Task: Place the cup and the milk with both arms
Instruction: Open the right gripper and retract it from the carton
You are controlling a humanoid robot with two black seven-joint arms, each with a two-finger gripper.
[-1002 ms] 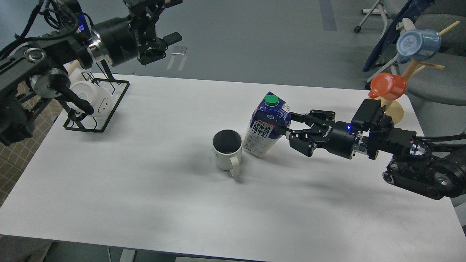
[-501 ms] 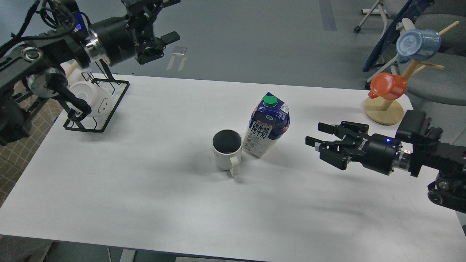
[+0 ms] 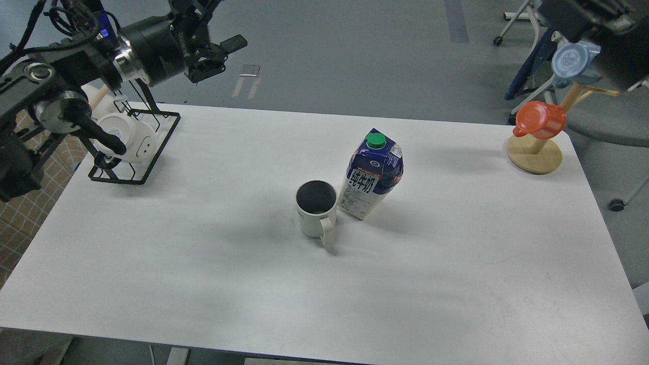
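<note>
The cup [image 3: 316, 208], a cream-white mug with a dark grey inside, stands upright near the middle of the white table [image 3: 203, 274], its handle toward the front. The milk [image 3: 373, 175], a blue and white carton with a green cap, stands upright just right of the cup and almost touches it. My left gripper [image 3: 221, 28] is open and empty, high above the table's far left edge, far from both. Only a dark part of my right arm [image 3: 603, 30] shows at the top right corner; its fingers are out of view.
A black wire rack [image 3: 134, 147] with white cups stands at the far left, under my left arm. A wooden cup tree [image 3: 535, 154] with an orange cup [image 3: 540, 119] and a blue cup [image 3: 573, 61] stands at the far right corner. Chairs stand beyond the table.
My right gripper let go of the milk, drew back to the right, then rose out of the table area to the top right corner. My left arm drifted slightly up and left.
</note>
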